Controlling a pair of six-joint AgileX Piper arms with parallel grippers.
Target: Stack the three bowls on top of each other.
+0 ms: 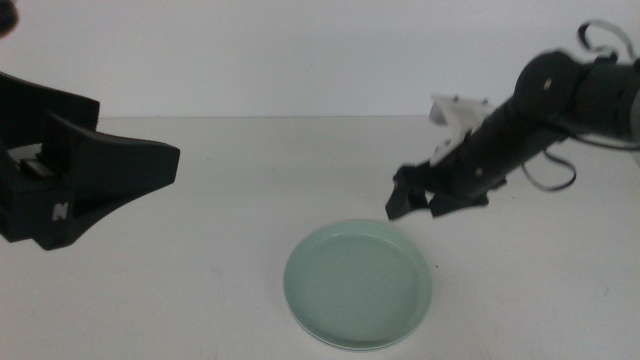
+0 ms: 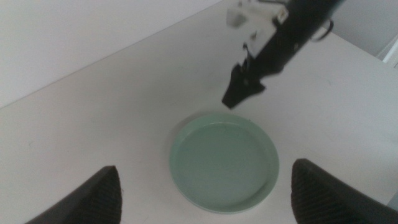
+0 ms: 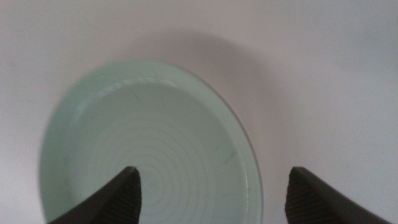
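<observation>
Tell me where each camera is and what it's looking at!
Middle view: above the table, looking forward and down at the mint green bowl; left gripper and right gripper both show.
Left wrist view: on the left arm, facing the bowl and the right gripper; its own jaws are spread wide.
Right wrist view: on the right arm, close above the bowl; own jaws spread.
All three share the bowl.
</observation>
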